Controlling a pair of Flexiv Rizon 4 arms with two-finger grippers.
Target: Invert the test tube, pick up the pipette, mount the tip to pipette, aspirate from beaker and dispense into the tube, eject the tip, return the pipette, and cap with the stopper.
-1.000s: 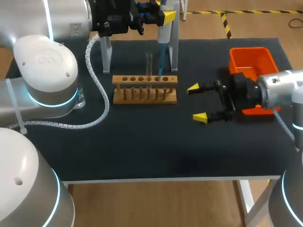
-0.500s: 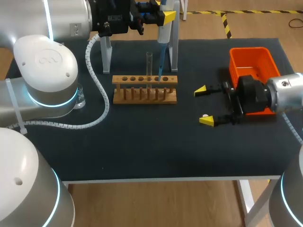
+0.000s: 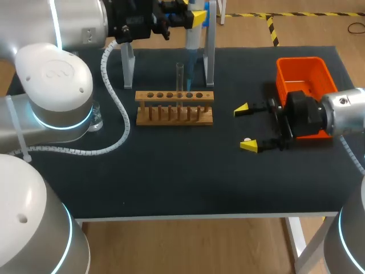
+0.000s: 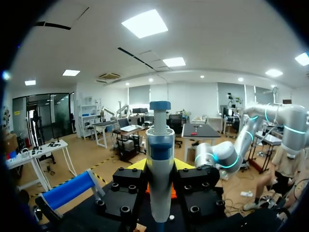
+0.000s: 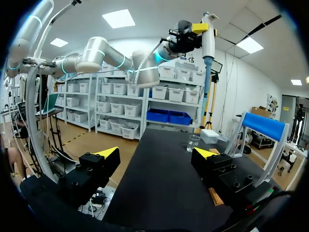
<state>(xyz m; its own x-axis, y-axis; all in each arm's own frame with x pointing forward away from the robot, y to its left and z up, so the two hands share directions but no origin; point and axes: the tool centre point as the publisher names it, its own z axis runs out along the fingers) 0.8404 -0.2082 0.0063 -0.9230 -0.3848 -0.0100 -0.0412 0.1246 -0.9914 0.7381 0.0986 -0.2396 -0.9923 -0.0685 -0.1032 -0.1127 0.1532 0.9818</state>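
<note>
At the top centre of the head view, the left gripper (image 3: pixel 193 16) is clamped on the upright pipette (image 3: pixel 193 41). Its blue tip (image 3: pixel 189 85) hangs just beside the tube (image 3: pixel 179 77), which stands in the rack (image 3: pixel 174 114). At centre right, the right gripper (image 3: pixel 245 127) has its fingers wide apart, near the orange bin (image 3: pixel 302 68).

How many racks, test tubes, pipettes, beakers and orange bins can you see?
Wooden rack: 1
Test tube: 1
Pipette: 1
Beaker: 1
Orange bin: 1
Total: 5
</note>
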